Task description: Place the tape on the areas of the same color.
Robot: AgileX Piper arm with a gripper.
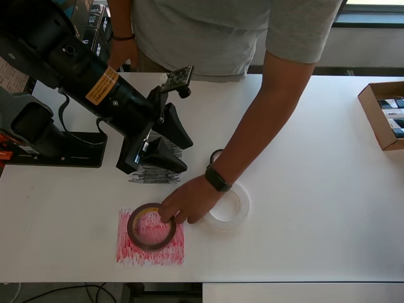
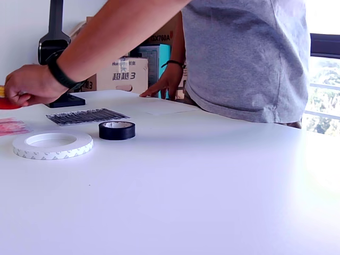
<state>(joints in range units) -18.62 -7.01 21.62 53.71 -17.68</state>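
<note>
- Pincer (image 1: 165,165): you find it left of centre in the overhead view, hanging over the black scribbled sheet (image 1: 154,175); its tips are partly open, and nothing shows between them.
- Dark-red roll (image 1: 151,227): lower left of the overhead view, held up above the red scribbled sheet (image 1: 150,237) by a person's hand (image 1: 189,201).
- Black roll (image 2: 117,129): flat on the bare surface (image 1: 303,208), just right of the pincer in the overhead view, largely hidden there by the forearm.
- White roll (image 1: 228,207): flat, lower right of the pincer, below the black roll.
- White sheet (image 2: 159,109): visible in the exterior view only, beyond the black roll.
- Your nearest target is the black roll, with its sheet directly under the pincer.
</note>
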